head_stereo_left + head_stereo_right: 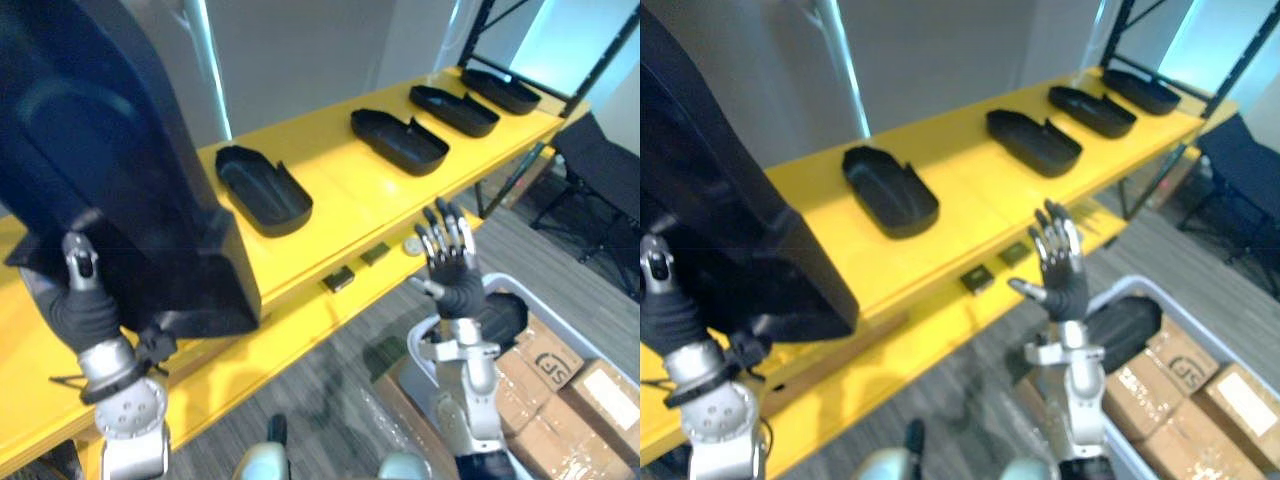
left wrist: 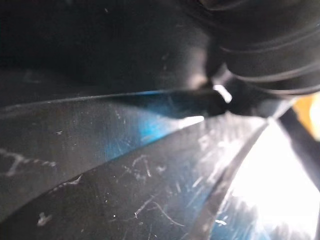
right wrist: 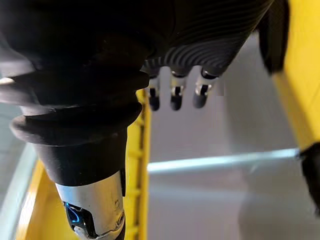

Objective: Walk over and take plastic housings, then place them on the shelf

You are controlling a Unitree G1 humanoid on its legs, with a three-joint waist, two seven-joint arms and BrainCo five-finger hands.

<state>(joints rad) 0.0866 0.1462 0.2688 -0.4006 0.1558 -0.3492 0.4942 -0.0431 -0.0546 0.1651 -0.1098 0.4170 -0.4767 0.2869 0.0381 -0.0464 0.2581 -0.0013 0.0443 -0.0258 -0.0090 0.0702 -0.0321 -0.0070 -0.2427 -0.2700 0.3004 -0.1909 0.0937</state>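
My left hand (image 1: 85,310) is at the lower left, thumb and fingers closed on the edge of a large black plastic housing (image 1: 120,170), which it holds up tilted over the left end of the yellow shelf (image 1: 340,195). The housing's scratched surface (image 2: 125,175) lies right against the left wrist camera. Several more black housings lie in a row along the shelf, the nearest one (image 1: 262,190) just right of the held one. My right hand (image 1: 452,270) is open in front of the shelf's edge, fingers (image 3: 172,95) straight and holding nothing.
A lower yellow ledge carries two small dark blocks (image 1: 340,280) and a round piece (image 1: 412,244). Below my right hand stand a white bin (image 1: 520,290) holding a black part and cardboard boxes (image 1: 560,375). The black rack frame (image 1: 610,50) and a dark chair (image 1: 605,165) are at the far right.
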